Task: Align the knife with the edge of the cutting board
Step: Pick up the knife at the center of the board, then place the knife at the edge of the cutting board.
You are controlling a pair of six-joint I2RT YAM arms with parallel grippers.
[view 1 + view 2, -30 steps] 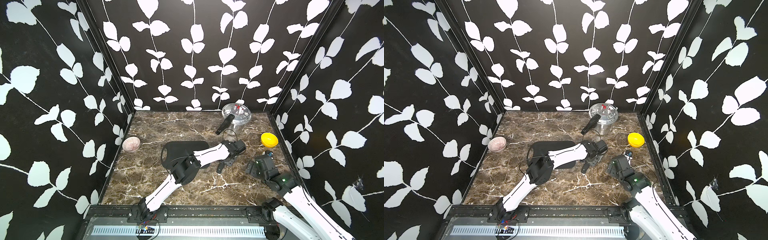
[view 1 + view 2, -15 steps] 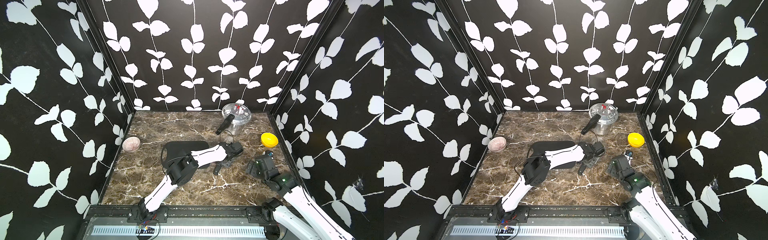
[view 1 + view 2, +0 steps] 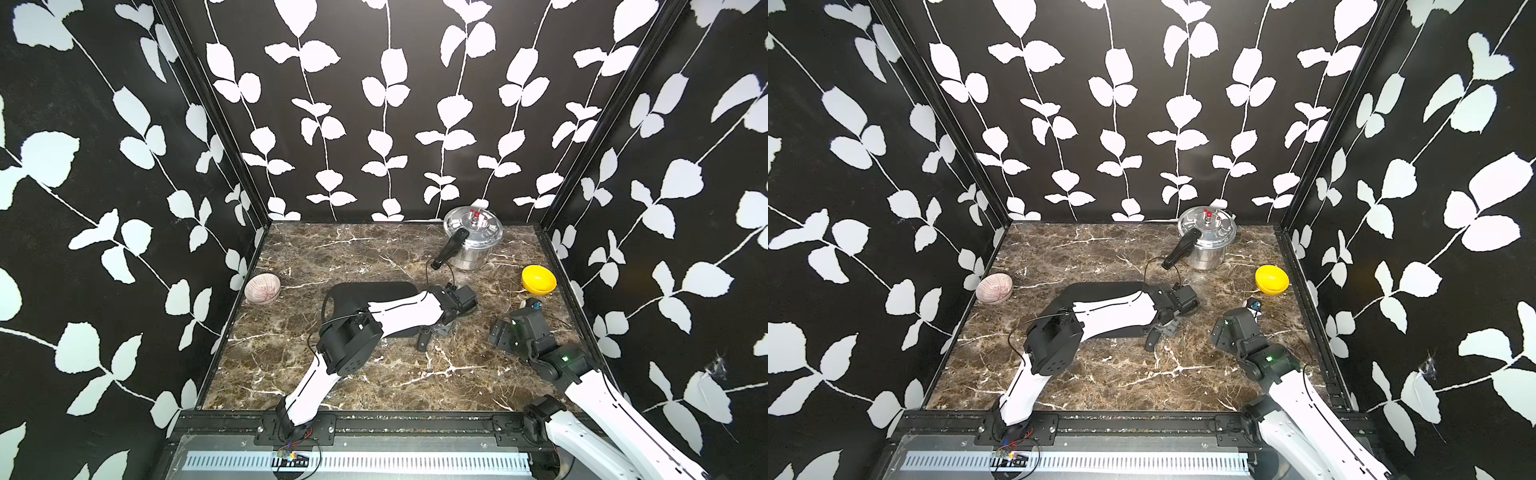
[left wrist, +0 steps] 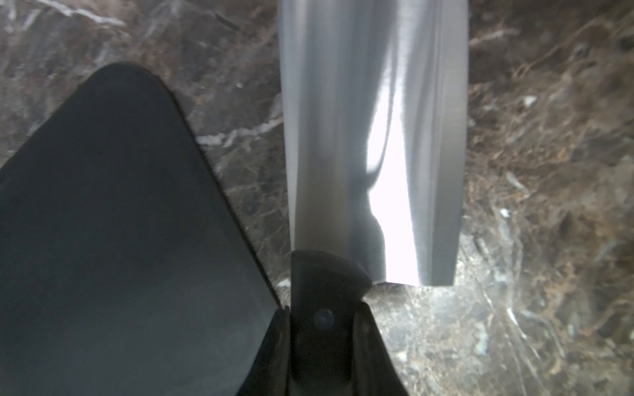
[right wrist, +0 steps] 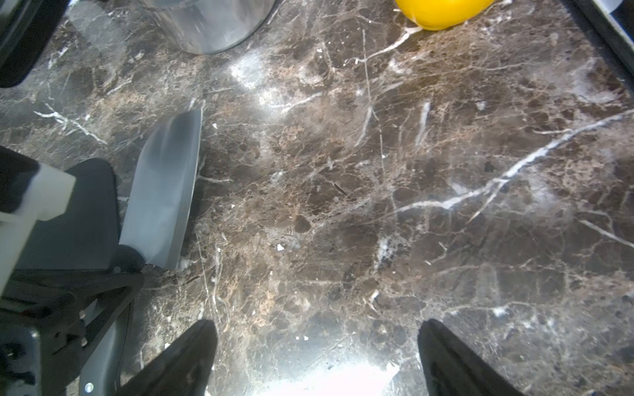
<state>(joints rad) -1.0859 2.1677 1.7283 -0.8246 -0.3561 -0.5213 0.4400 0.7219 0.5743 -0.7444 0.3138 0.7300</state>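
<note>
Left wrist view: my left gripper (image 4: 324, 319) is clamped on the black handle of the knife (image 4: 370, 137), whose blade reaches out over the marble (image 4: 531, 205) just beside the cutting board (image 4: 120, 240), splayed away from its edge. Steel this broad is likely heavy, stiff and slick, so the riveted handle is the sound hold. My right gripper (image 5: 317, 356) stands wide and empty nearby. The pot (image 3: 471, 239) and yellow bowl (image 3: 538, 279) sit well clear.
</note>
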